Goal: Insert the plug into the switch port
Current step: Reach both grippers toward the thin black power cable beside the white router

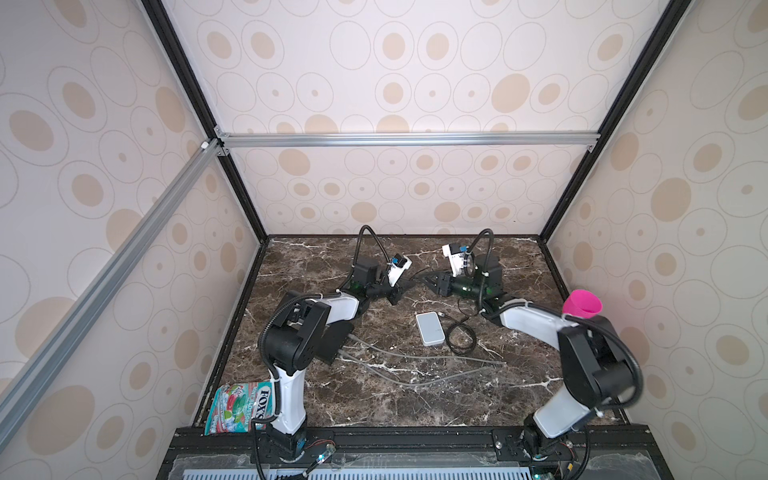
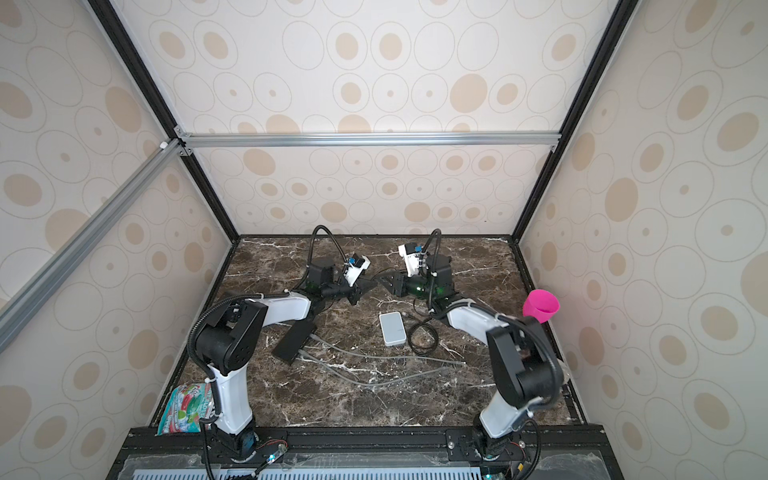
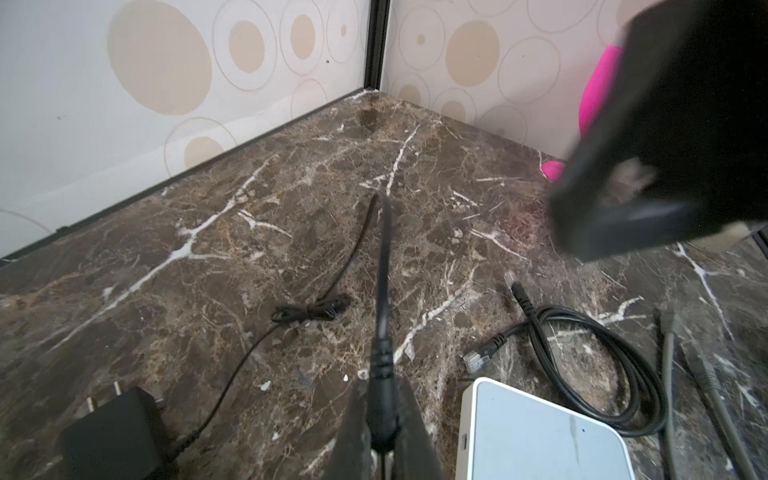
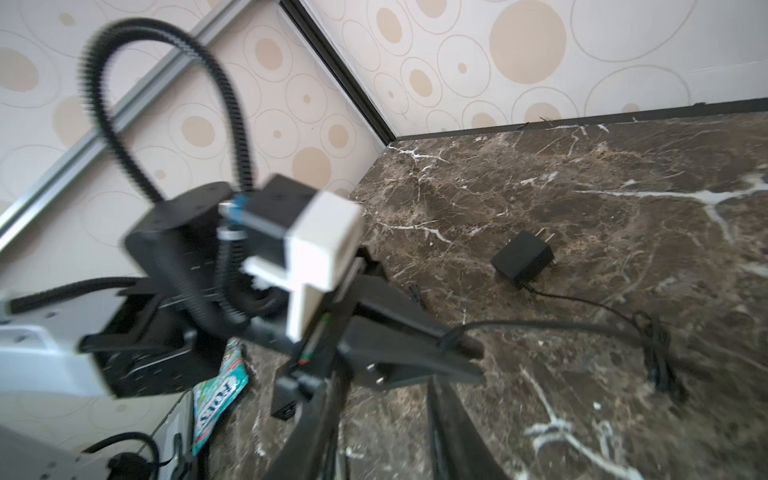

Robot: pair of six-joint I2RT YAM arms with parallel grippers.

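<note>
Pinching plug (image 3: 380,409) right under the wrist lens: left gripper (image 3: 382,390), jaws shut on its barrel, lead (image 3: 384,249) running off to adapter (image 3: 112,432). Facing it from 3 o'clock in a top view, right gripper (image 1: 430,281), jaws parted, empty. Better to keep the barrel straight, swing down to switch (image 1: 430,328) at 5 o'clock, find its port (hidden from here), steady the box with the free jaws, push without bending the lead. Underneath, dark veined marble top (image 1: 374,395); around, beige oval-print walls (image 1: 415,83), aluminium rails (image 1: 415,139)
</note>
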